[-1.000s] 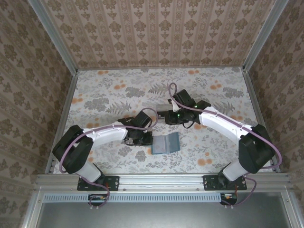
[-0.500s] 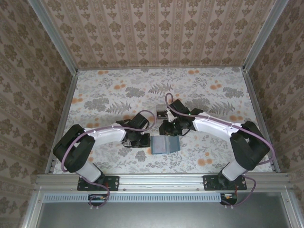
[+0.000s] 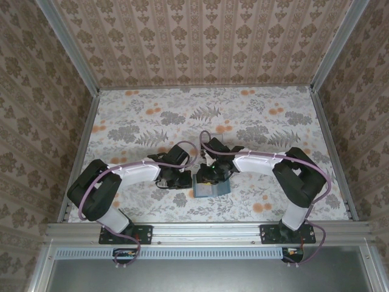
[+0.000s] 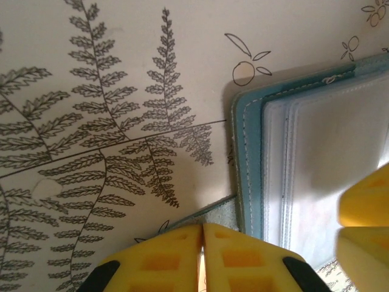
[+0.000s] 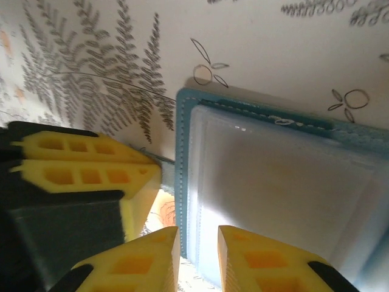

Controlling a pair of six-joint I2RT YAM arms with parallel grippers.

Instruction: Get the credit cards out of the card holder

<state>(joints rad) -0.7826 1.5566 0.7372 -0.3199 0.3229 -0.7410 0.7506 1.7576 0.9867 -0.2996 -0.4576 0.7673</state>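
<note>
Right claw [image 5: 197, 240] hangs slightly parted over the card holder [image 5: 279, 182].

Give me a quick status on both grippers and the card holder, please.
Left gripper nearly shut at card holder edge. Right gripper slightly open over its clear sleeves. Holder lies open, flat. Grippers close together.

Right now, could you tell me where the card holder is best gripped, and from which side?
Probably its stitched blue border, approached low from the side nearest the left arm. The card holder lies open and flat, so its broad faces give nothing to pinch; that border juts past the clear sleeves.
</note>
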